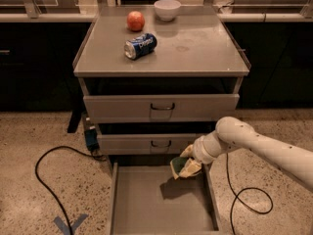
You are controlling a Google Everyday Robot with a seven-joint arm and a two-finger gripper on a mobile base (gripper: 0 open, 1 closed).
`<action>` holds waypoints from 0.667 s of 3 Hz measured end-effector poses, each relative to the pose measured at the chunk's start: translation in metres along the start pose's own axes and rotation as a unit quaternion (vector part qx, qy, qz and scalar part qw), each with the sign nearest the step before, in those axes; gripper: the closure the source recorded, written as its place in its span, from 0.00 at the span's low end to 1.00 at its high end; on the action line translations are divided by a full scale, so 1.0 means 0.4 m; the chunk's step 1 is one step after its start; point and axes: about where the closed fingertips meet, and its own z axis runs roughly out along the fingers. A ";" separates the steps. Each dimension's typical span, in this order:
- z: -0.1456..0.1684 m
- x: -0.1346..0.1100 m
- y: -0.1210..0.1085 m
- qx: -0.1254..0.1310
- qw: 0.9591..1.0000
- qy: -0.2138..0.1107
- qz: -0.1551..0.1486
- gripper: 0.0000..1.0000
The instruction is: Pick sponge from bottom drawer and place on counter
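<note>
The dark green sponge [180, 166] with a yellowish underside hangs in my gripper [187, 163], lifted above the right rear part of the open bottom drawer [146, 207]. Its shadow lies on the drawer floor below. The gripper is shut on the sponge, just in front of the middle drawer's face. My white arm [254, 146] reaches in from the right. The grey counter [195, 48] lies above, at the top of the cabinet.
On the counter lie a blue soda can [140, 46] on its side, a red apple [136, 21] and a white bowl [167, 9]. Two shut drawers with dark handles [162, 106] sit below it. Black cables [58, 180] run over the floor at both sides.
</note>
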 end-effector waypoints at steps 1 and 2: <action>-0.001 0.000 0.000 0.000 1.000 0.000 0.000 1.00; -0.068 -0.033 -0.024 0.012 1.000 0.001 -0.011 1.00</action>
